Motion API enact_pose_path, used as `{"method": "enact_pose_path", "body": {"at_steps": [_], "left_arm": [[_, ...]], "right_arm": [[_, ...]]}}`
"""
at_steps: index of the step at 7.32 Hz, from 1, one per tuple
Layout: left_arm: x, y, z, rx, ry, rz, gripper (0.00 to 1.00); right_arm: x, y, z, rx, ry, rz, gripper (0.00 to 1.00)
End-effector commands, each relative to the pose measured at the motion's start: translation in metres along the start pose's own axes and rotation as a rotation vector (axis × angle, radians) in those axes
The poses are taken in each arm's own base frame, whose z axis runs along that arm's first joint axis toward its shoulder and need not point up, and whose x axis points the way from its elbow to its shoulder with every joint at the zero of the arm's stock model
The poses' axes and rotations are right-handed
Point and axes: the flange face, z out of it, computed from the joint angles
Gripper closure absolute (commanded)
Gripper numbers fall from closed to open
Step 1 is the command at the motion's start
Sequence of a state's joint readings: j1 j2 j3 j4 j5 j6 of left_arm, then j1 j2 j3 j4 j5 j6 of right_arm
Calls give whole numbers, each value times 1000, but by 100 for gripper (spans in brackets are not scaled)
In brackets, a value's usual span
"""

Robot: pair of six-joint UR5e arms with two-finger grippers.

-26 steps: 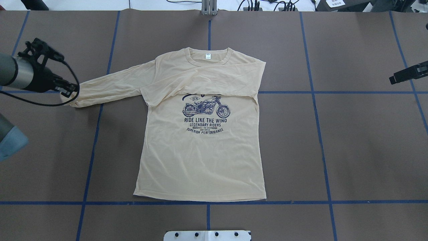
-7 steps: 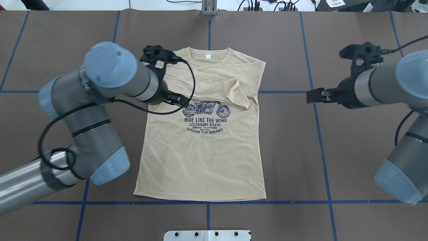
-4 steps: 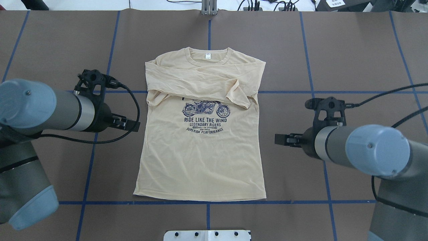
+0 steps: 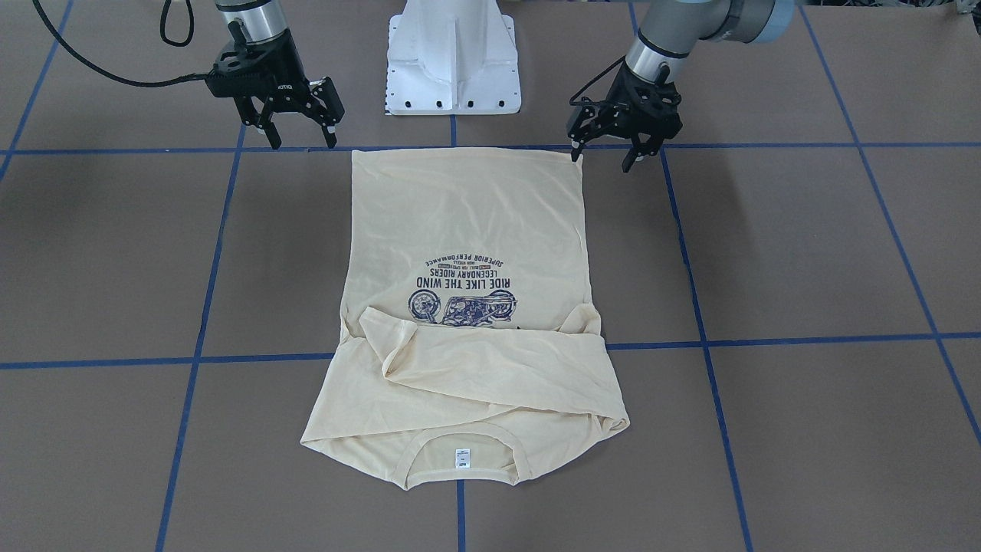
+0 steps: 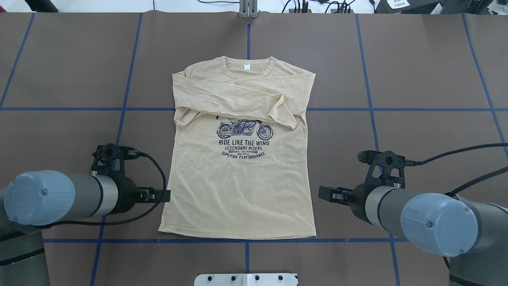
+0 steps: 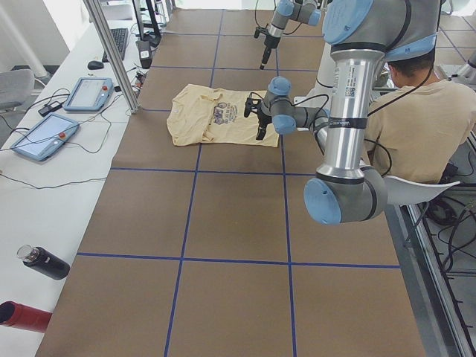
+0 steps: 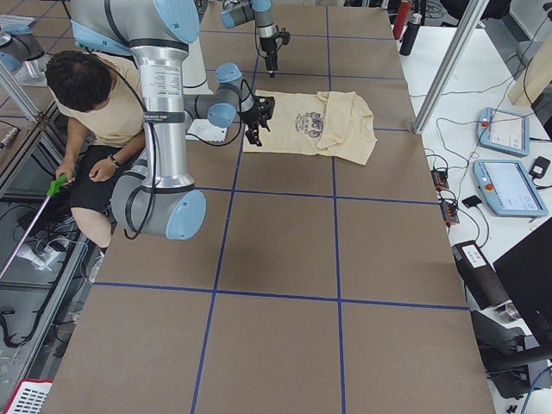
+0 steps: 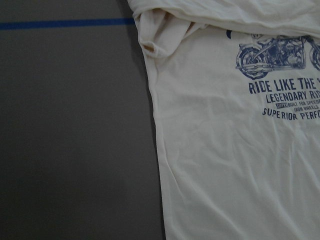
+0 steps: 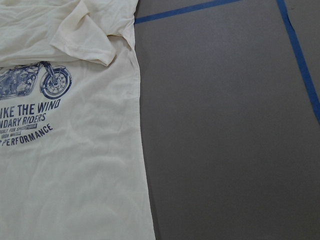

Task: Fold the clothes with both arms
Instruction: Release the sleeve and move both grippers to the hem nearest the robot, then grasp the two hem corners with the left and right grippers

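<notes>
The cream-yellow shirt [image 5: 238, 186] lies flat, print up, collar at the far side. Both sleeves are folded across its chest [image 4: 490, 368]. My left gripper [image 5: 162, 195] is open and empty just outside the shirt's left side, close to the hem corner; in the front-facing view [image 4: 602, 159] one finger is right by that corner. My right gripper [image 5: 323, 193] is open and empty just outside the right side near the hem, also seen from the front [image 4: 301, 142]. The wrist views show the shirt's side edges [image 8: 240, 165] [image 9: 65, 165], no fingers.
The white pedestal base [image 4: 452, 61] stands just behind the hem. Blue tape lines [image 5: 115, 159] grid the brown table. A seated person [image 6: 416, 126] is behind the robot. Tablets [image 6: 89, 93] and bottles [image 6: 44, 264] lie on the side bench.
The left sleeve, stretched out before, now lies folded across the chest and is let go. Both grippers have moved back along the shirt's sides to near the hem.
</notes>
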State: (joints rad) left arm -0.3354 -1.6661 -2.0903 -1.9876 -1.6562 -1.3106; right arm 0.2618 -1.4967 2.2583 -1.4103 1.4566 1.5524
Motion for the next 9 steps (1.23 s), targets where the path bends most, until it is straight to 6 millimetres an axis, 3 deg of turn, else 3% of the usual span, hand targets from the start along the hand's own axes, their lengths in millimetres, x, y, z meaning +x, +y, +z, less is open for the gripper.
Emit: {"method": "enact_pose_path", "body": {"at_steps": [1,2,6,9], "left_arm": [[13,43,27,-27,-17,-95,34],[12,45,30,-32,-23,-91,49],[10,50,57,-47,-56,-76,52],[9,52,57,-50,-58,-74,55]], "right_arm": [[0,1,1,11,3,9,1],[-1,1,1,12,1,10,1],[-2,6,3,21,2,1,0],[-3,8,3,19,0,-1,0]]}}
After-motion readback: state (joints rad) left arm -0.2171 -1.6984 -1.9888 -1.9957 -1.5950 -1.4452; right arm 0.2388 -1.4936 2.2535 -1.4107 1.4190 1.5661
